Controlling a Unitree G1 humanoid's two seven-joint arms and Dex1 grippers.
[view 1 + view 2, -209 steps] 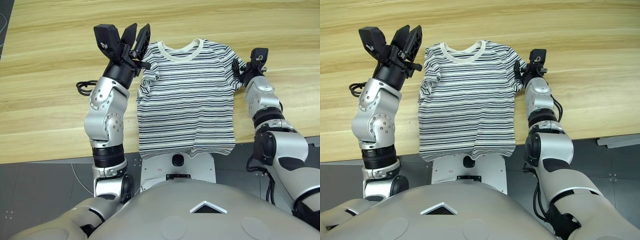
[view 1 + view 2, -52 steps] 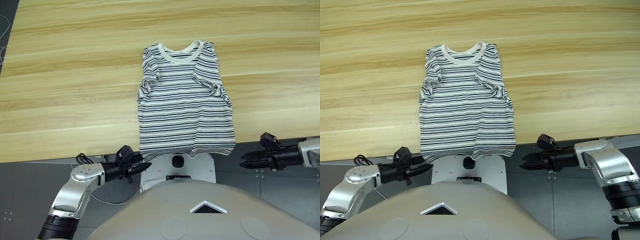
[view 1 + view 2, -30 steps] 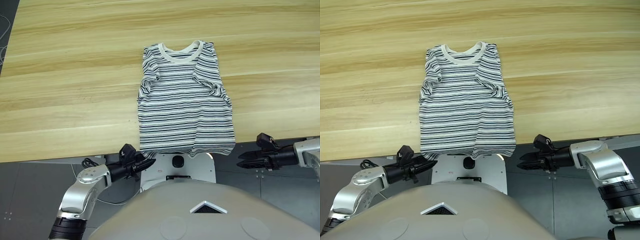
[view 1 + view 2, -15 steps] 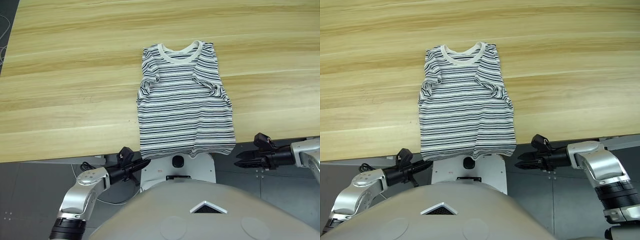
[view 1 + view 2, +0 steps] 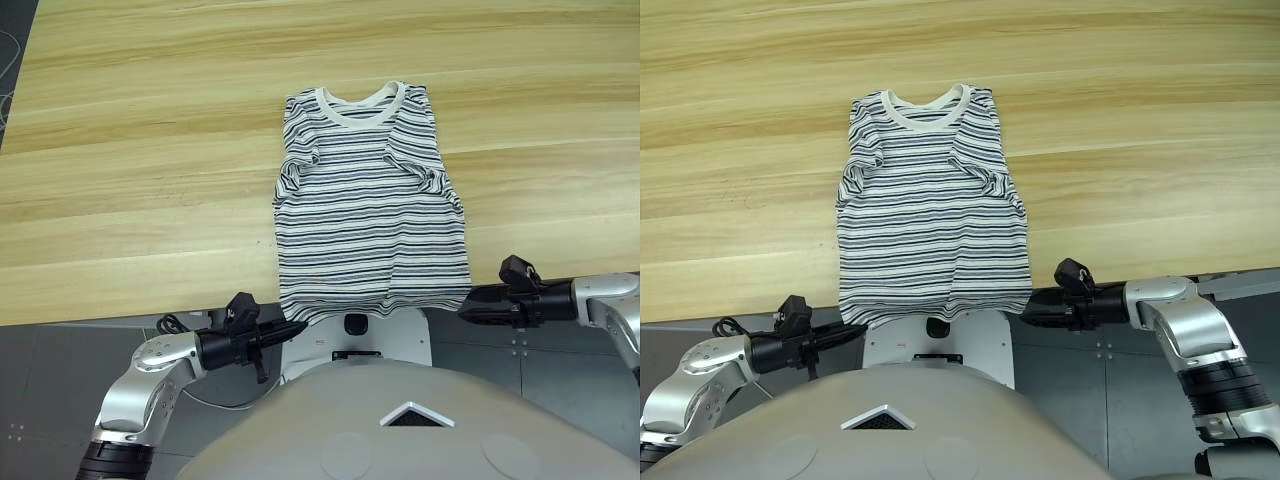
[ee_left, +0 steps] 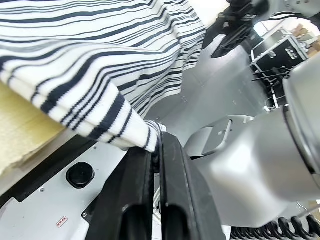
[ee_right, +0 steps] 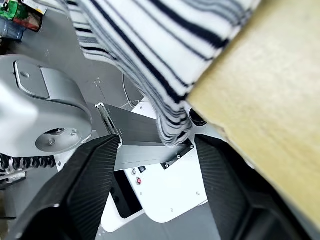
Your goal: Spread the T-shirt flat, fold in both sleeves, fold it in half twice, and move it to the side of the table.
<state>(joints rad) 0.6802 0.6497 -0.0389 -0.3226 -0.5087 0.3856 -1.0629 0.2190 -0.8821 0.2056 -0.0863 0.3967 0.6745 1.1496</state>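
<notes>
Left eye view: T-shirt (image 5: 370, 200) lies flat on the wooden counter (image 5: 140, 180), collar at the far side, both sleeves folded in over the chest, hem drooping over the near edge. Left end effector (image 5: 296, 326) sits below that edge at the hem's left corner. In the left wrist view its fingers (image 6: 135, 190) are pressed together, with the corner of the striped hem pinched at their tips. Right end effector (image 5: 466, 298) is level with the hem's right corner, just beside it. In the right wrist view its fingers (image 7: 90, 185) are partly open (hem hangs in the gap; contact with either finger not discernible).
</notes>
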